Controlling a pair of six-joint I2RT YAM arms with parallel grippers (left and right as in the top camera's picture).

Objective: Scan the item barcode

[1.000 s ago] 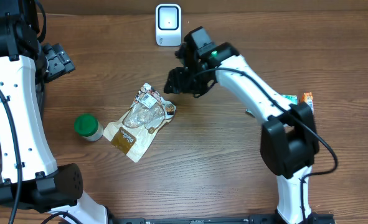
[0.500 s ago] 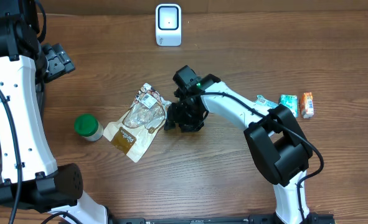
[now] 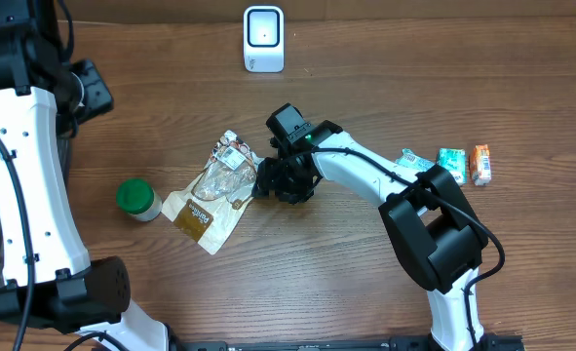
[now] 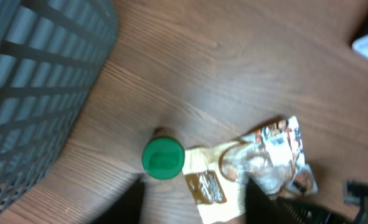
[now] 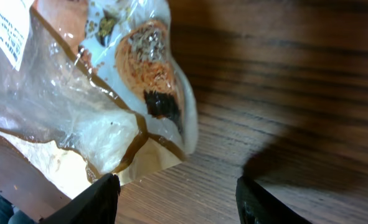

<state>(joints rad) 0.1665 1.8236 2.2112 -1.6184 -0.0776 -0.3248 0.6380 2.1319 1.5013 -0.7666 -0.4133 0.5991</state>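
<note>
The item, a crumpled clear-and-tan snack bag (image 3: 219,185) with a white label at its top end, lies flat on the wooden table. My right gripper (image 3: 268,185) is low at the bag's right edge. In the right wrist view the bag (image 5: 90,93) fills the upper left, and the right gripper (image 5: 177,199) is open, its left finger (image 5: 99,199) just below the bag's corner with nothing between the jaws. My left gripper (image 3: 93,86) is high at the far left. Its wrist view looks down on the bag (image 4: 258,165), the jaws apart and empty. The white scanner (image 3: 263,39) stands at the back.
A green-lidded jar (image 3: 136,198) stands just left of the bag. Three small packets (image 3: 451,161) (image 3: 480,163) lie at the right. A dark mesh basket (image 4: 34,74) fills the upper left of the left wrist view.
My right gripper came down from near the scanner to the bag's right edge, then edged slightly left. The bag has not moved. The left gripper's jaws have drawn closer together.
</note>
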